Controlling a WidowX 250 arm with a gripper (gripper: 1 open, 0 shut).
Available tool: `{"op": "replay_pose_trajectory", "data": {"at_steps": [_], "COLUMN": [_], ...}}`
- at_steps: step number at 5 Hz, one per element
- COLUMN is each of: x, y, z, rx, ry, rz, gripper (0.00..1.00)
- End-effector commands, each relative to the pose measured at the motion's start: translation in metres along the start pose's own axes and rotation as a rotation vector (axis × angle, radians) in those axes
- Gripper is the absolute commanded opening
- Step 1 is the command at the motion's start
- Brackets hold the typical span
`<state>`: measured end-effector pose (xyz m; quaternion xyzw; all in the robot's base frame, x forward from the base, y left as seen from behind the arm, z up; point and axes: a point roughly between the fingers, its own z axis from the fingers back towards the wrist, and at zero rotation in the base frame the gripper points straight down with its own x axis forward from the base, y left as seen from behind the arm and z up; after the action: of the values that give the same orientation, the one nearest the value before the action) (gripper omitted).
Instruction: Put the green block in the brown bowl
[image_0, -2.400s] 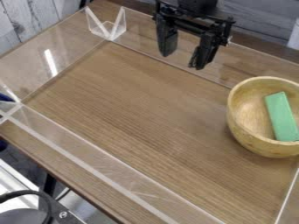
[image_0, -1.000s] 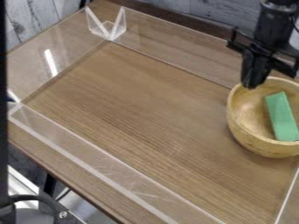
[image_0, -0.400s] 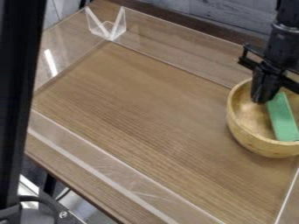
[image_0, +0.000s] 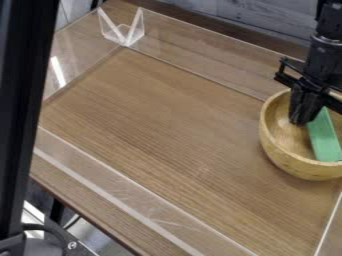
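Note:
The brown bowl (image_0: 275, 146) sits at the right edge of the wooden table, a round light tan wooden bowl with a thick rim. The green block (image_0: 326, 136) lies flat inside it, leaning along the far right of the bowl's inside. My gripper (image_0: 305, 110) comes down from above on the right, black, with its fingers pressed together and its tips inside the bowl by the block's upper left end. Nothing shows between the fingers. I cannot tell whether the tips touch the block.
Low clear acrylic walls (image_0: 94, 165) fence the wooden tabletop (image_0: 154, 115). A small clear acrylic stand (image_0: 120, 28) sits at the back left corner. A dark vertical bar (image_0: 27, 100) in the foreground blocks the left strip of the view.
My gripper moved from the back middle to the right, shut its fingers, and dropped into the bowl beside the block. A dark bar has come in at the left.

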<state>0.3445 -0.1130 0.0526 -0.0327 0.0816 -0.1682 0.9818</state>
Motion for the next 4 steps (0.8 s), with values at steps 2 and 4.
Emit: {"op": "replay_pose_trajectory", "data": {"at_steps": [2, 4], "x": [0.001, -0.005], "y": [-0.005, -0.007], "z": [0.017, 0.030], "rx": [-0.017, -0.032], "ry": [-0.071, -0.105], "rz": [-0.020, -0.025], "gripper": [0.00, 0.00]}}
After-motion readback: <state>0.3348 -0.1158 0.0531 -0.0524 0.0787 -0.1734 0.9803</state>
